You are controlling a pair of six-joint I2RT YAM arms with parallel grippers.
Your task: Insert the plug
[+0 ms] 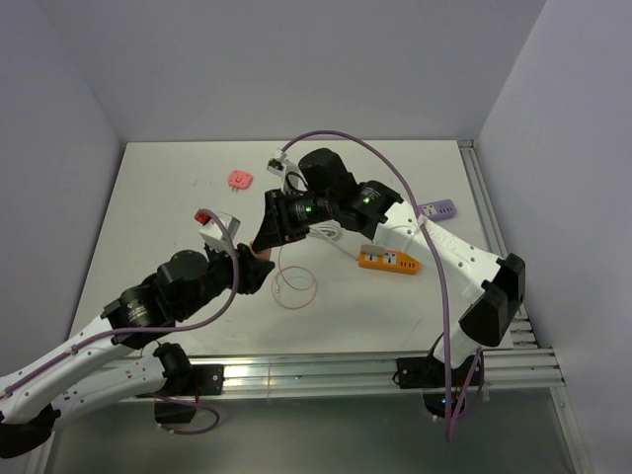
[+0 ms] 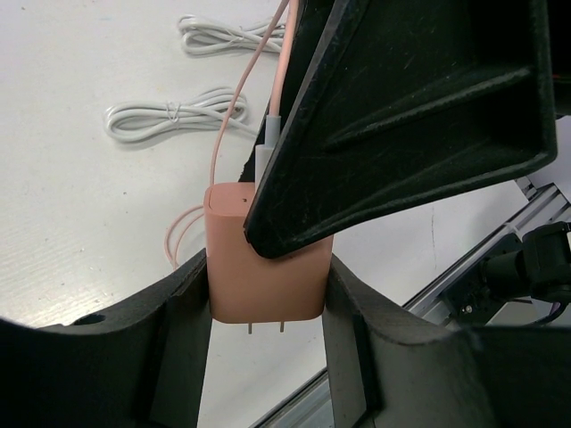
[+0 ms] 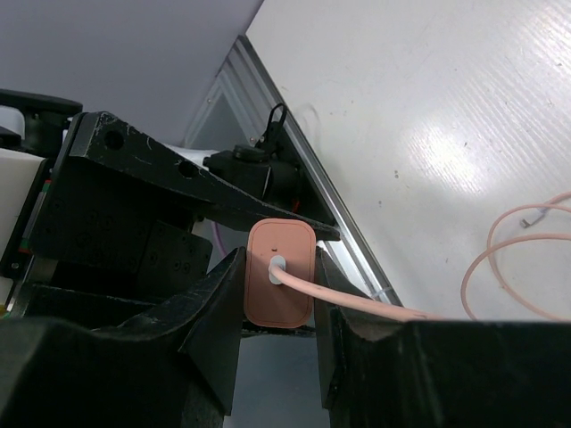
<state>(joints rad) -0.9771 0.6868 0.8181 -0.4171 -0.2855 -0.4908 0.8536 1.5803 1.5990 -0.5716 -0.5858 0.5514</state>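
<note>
Pink charger plug (image 2: 268,285) gripped on its two narrow edges by the left fingers (image 2: 178,357) and clamped across its broad faces, near the cable end, by the right fingers (image 3: 210,330); held in the air between both pairs, prongs (image 2: 268,327) poking out below the left pair. Probably light, rigid, smooth plastic, so apt to slip or twist; best pinched flat on the body, clear of the prongs. Trailing from the top, a soft pink cable (image 3: 526,241), likely to tug. Farther off on the bench (image 1: 178,197), an orange power strip (image 1: 388,261), well apart.
</note>
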